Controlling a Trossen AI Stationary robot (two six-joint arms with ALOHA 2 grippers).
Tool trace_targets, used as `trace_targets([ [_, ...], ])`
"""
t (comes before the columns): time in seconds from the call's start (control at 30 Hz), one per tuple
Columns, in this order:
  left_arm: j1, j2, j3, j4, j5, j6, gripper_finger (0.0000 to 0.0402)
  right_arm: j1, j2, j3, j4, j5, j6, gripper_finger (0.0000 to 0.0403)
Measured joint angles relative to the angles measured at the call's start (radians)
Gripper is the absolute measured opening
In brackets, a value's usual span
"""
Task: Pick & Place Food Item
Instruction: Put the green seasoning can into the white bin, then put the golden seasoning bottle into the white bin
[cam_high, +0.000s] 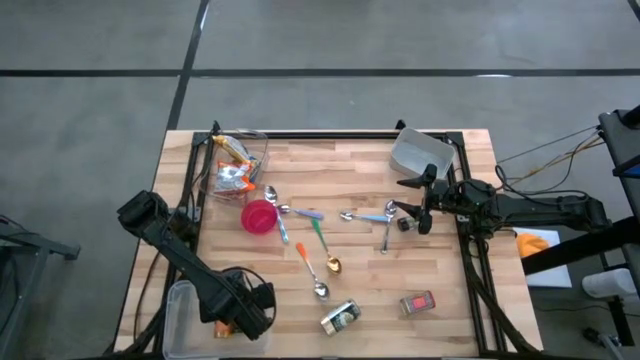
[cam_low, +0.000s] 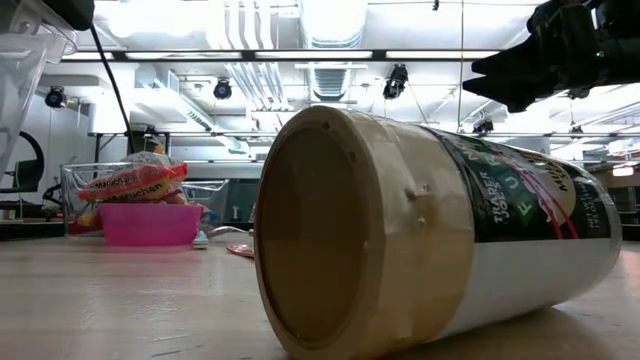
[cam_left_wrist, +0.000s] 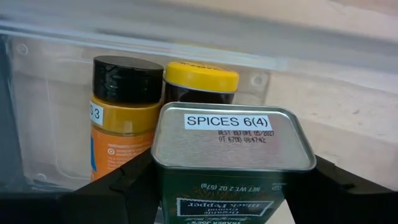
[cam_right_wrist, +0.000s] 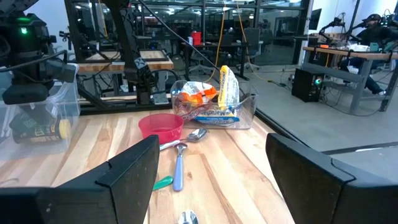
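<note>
Left wrist view shows the left hand gripping a green rectangular metal spice tin over the clear plastic bin at the tabletop's near-left corner, where an orange black-capped spice bottle and a yellow-lidded jar already lie. Released crookedly, the tin could catch on these and tip. Right hand waits open at the right edge.

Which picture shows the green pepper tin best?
The left wrist view: the green pepper tin fills it, held between the left claw's fingers, above a clear bin with two spice jars. The high view hides it under the arm; the right wrist view shows it tiny; the low view misses it.
</note>
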Motion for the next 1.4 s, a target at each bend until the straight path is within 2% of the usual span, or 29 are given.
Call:
trace_targets([
  [0.27, 0.0, -0.006, -0.004, 0.0, 0.0, -0.001, 0.0336, 0.0, 0.0, 0.0, 0.0, 0.0, 0.0, 0.029],
  [0.4, 0.0, -0.008, -0.004, -0.003, 0.006, 0.0, 0.0353, 0.0, 0.0, 0.0, 0.0, 0.0, 0.0, 0.029],
  [0.9, -0.002, -0.068, -0.005, -0.007, 0.015, 0.001, 0.0356, 0.0, 0.0, 0.0, 0.0, 0.0, 0.0, 0.029],
  [1.07, 0.0, -0.096, -0.005, -0.011, 0.005, 0.045, 0.0356, 0.0, 0.0, 0.0, 0.0, 0.0, 0.0, 0.029],
  [1.4, 0.0, -0.221, 0.005, -0.03, 0.0, 0.048, 0.0356, 0.0, 0.0, 0.0, 0.0, 0.0, 0.0, 0.029],
])
